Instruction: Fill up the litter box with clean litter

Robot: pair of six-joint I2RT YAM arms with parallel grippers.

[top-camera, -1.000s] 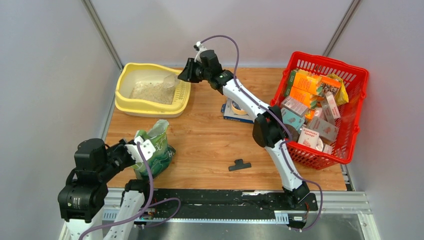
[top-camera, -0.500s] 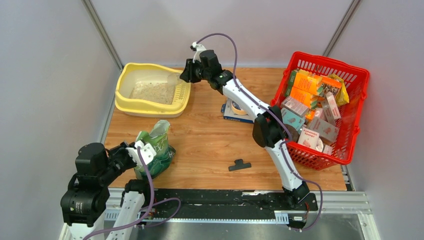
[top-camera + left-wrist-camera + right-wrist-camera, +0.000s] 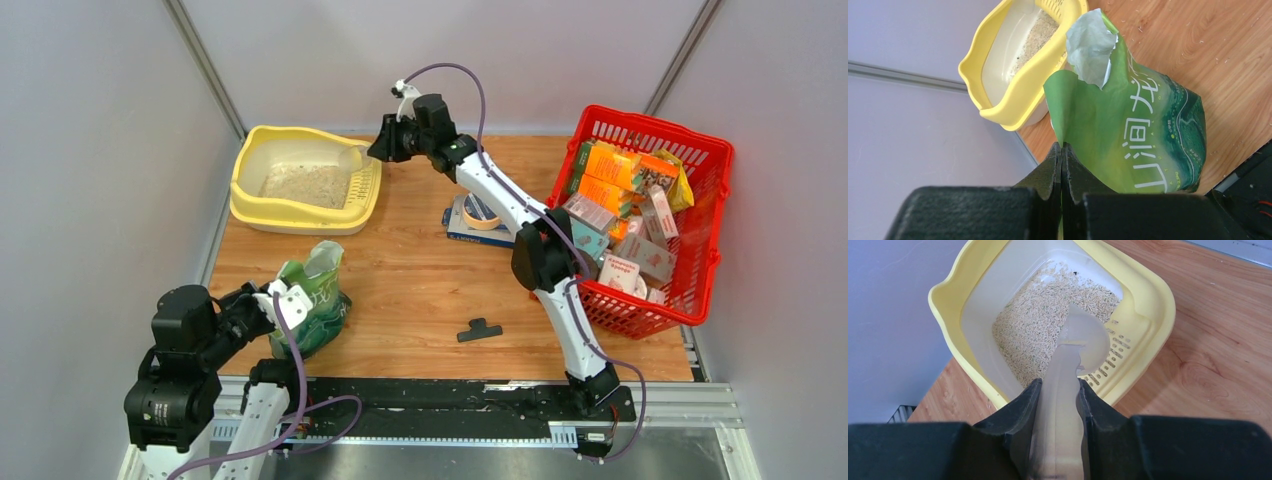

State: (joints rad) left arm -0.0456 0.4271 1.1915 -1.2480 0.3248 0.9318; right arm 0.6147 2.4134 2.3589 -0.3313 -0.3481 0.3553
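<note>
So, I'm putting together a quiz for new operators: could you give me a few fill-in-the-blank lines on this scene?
The right gripper is shut on a translucent ____ over the litter box.
The left gripper pinches the edge of the ____ pouch.
The litter lies inside that box, whose rim is ____.
The cartons fill a ____ basket.
Missing words: scoop; green; yellow; red.

Bright, soft light falls evenly, leaving only faint shadows on the table beyond my right fingers. Those and my left fingers look dark and blurred up close; everything past them is sharp.
</note>
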